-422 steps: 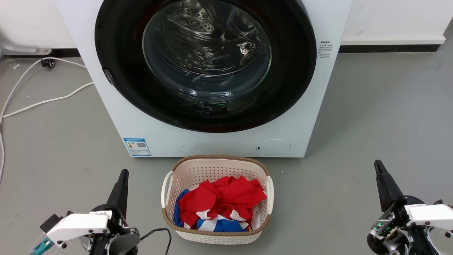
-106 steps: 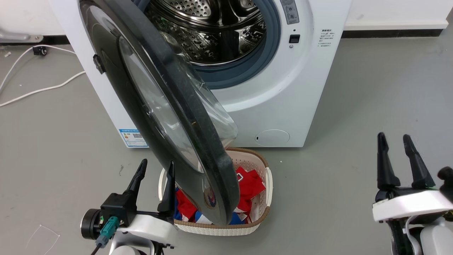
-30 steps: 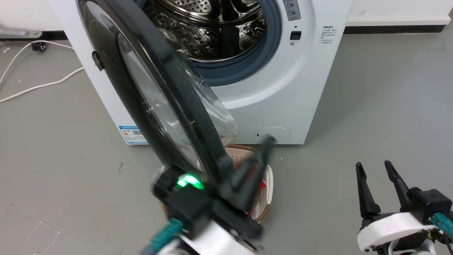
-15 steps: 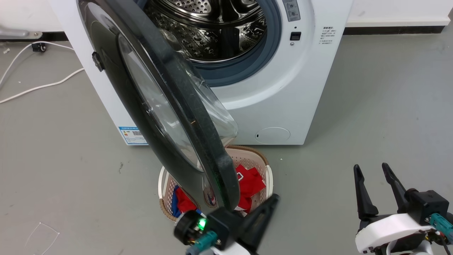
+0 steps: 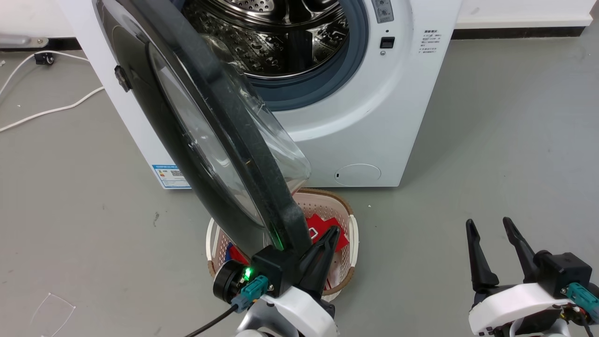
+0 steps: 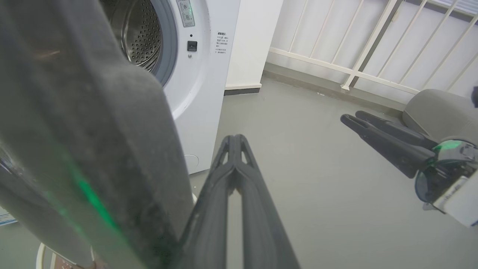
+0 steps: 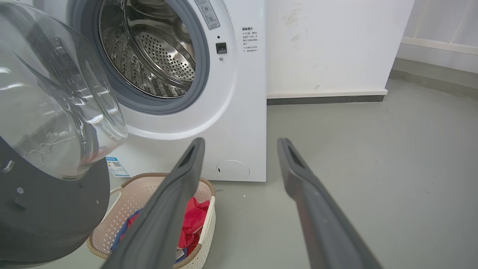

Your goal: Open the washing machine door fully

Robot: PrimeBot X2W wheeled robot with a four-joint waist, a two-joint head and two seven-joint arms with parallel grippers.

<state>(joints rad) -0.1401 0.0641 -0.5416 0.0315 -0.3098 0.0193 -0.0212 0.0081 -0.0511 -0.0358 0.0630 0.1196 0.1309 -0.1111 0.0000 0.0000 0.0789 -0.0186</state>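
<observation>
Grey floor (image 5: 491, 140) and white wall (image 7: 321, 45). The washer (image 5: 355, 117) door (image 5: 187, 126) stands half open over a basket (image 5: 348, 234). Left gripper (image 5: 331, 232), fingers pressed together and empty, lies just beside the door's lower rim. Right gripper (image 5: 487, 223), fully parted and empty, hovers well apart.
</observation>
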